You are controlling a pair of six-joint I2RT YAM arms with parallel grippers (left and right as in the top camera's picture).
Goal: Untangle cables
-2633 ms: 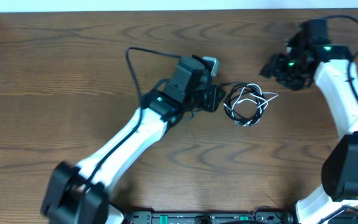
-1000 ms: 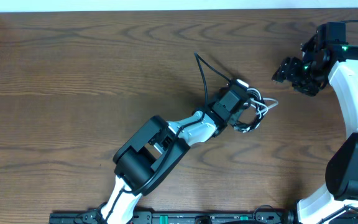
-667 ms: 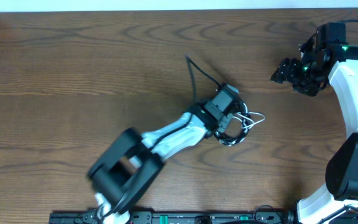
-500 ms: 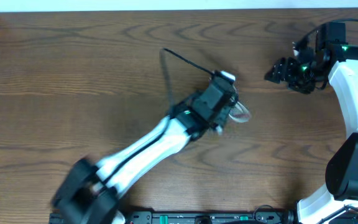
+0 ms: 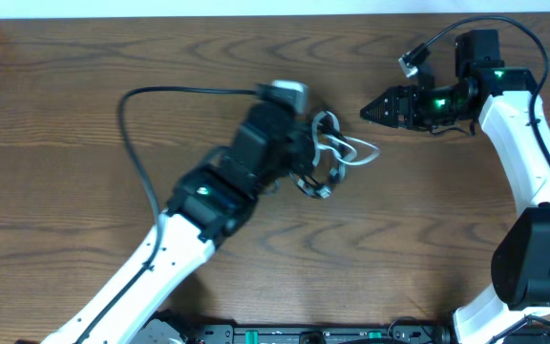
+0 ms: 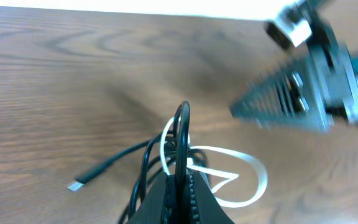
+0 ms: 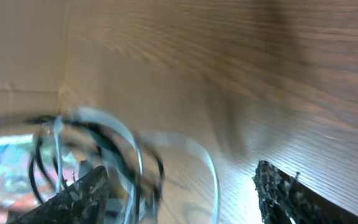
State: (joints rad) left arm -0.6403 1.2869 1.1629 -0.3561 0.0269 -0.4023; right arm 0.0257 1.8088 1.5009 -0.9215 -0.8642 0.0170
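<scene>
1. Left claw: clamped shut on the cables, a black-and-white tangle near the middle of the table.
2. Right claw: jaws apart, empty, just right of the tangle, pointing at it.
3. Step: offering the tangle. Next, probably: right claw pinches the tangle and the left lets go.

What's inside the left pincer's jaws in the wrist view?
A black cable loop stands pinched in the shut left pincer, white loops spreading beyond it. How many strands are clamped cannot be seen: the fingers cover them.
</scene>
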